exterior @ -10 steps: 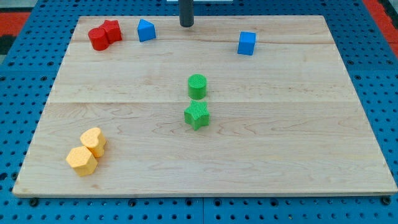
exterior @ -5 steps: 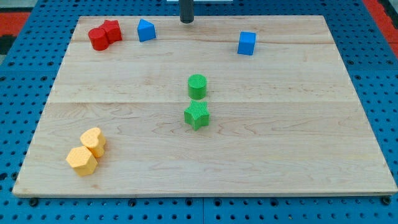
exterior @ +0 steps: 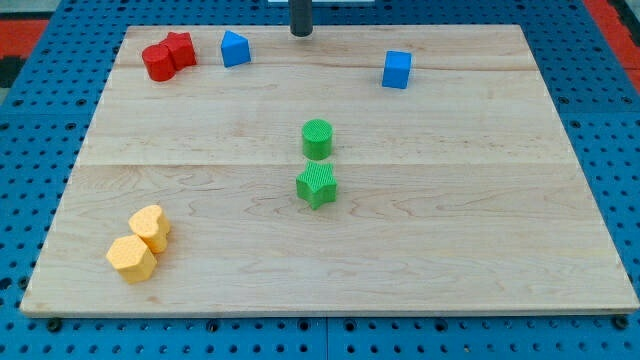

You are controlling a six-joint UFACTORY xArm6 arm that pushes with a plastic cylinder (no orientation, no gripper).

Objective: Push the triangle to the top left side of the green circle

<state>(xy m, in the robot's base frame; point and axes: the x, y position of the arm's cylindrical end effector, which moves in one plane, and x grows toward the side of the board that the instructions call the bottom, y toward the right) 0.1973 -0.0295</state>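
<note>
The blue triangle (exterior: 235,48) sits near the board's top edge, left of centre. The green circle (exterior: 317,138) stands in the middle of the board, well below and to the right of the triangle. My tip (exterior: 300,33) rests at the board's top edge, to the right of the blue triangle and apart from it, far above the green circle. It touches no block.
A green star (exterior: 316,185) sits just below the green circle. A blue cube (exterior: 397,69) is at the top right. Two red blocks (exterior: 167,56) touch at the top left. Two yellow blocks (exterior: 140,243) touch at the bottom left.
My tip has moved slightly toward the view's top, from just inside the board to its top edge. No block has moved.
</note>
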